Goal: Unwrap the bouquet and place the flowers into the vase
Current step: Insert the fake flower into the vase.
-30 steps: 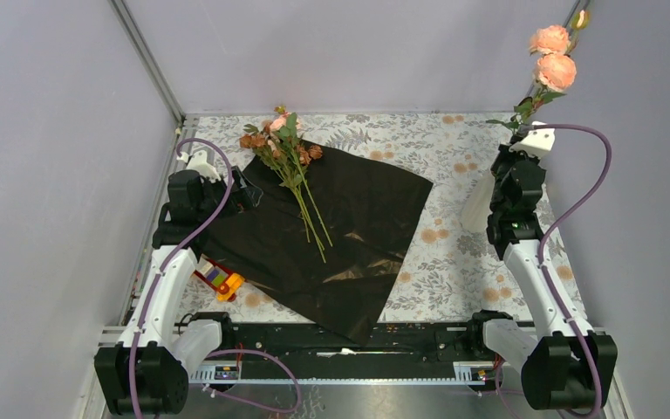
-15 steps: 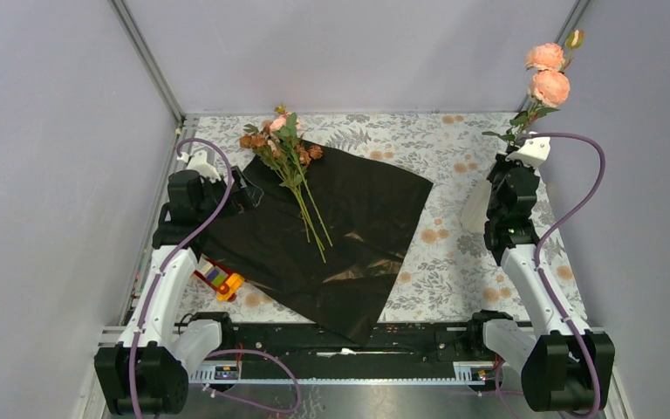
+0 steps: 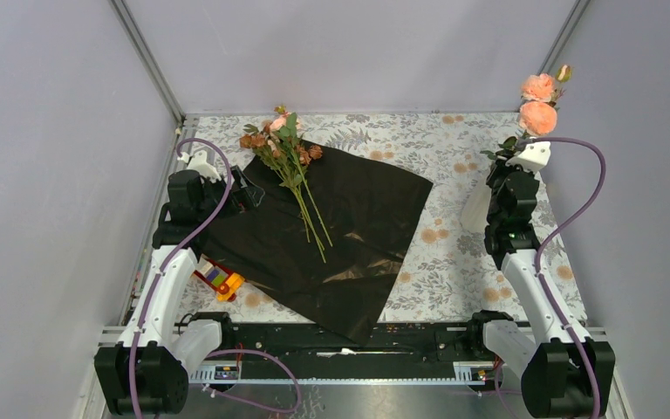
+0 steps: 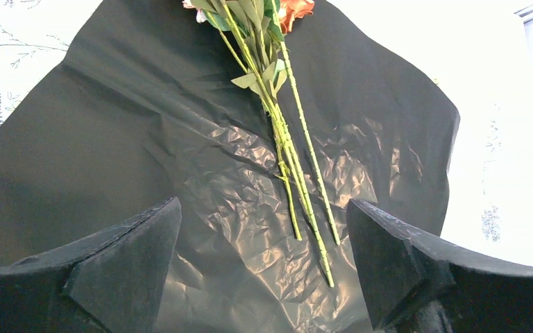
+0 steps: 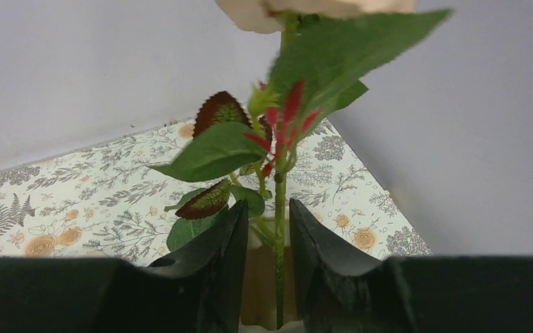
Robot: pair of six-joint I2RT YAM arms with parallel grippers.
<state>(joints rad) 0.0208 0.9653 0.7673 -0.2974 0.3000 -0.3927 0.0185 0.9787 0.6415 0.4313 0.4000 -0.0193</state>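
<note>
While holding left gripper open at 9 o'clock, straddles rose stem with slightly parted right gripper at 3 o'clock.

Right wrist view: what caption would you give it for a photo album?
Right gripper parted around a leafy rose stem, flowery tablecloth behind.

Grey walls, floral tablecloth

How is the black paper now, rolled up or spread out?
Spread out: the black paper lies open and flat, with flowers resting on top.
</note>
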